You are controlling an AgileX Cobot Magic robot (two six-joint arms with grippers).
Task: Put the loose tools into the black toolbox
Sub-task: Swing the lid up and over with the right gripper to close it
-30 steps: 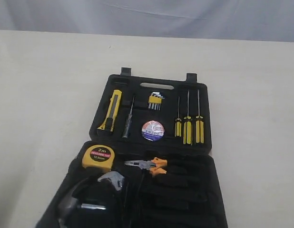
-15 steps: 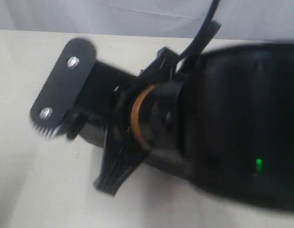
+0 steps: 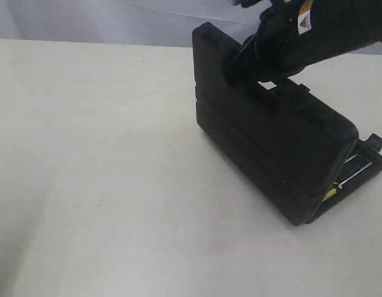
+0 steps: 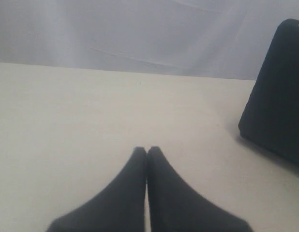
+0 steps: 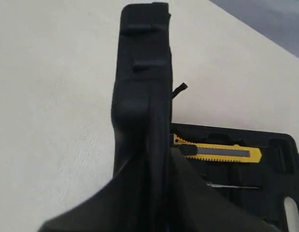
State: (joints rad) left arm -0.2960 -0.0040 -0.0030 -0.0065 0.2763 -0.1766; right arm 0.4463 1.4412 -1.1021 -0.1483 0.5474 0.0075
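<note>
The black toolbox (image 3: pixel 277 142) stands on the table with one half swung up over the other, leaving a wide gap at its near right end. My right gripper (image 3: pixel 253 68) is shut on that raised half's top edge (image 5: pixel 142 72), one finger on each side. Inside the lower half lies the yellow-and-black utility knife (image 5: pixel 217 152); a sliver of yellow (image 3: pixel 330 193) shows through the gap. Pliers, tape roll and tape measure are hidden. My left gripper (image 4: pixel 146 151) is shut on nothing, well above bare table, left of the toolbox's corner (image 4: pixel 280 96).
A thin steel-shafted tool (image 5: pixel 231 186) lies in a recess beside the knife. The cream table (image 3: pixel 104 173) stretches wide to the left of the box. A pale grey backdrop (image 3: pixel 117 18) runs along the far edge.
A second ago the toolbox lay open flat with tools in its recesses. An arm then swept across the exterior view. Now one half is raised steeply on edge in my right gripper.
</note>
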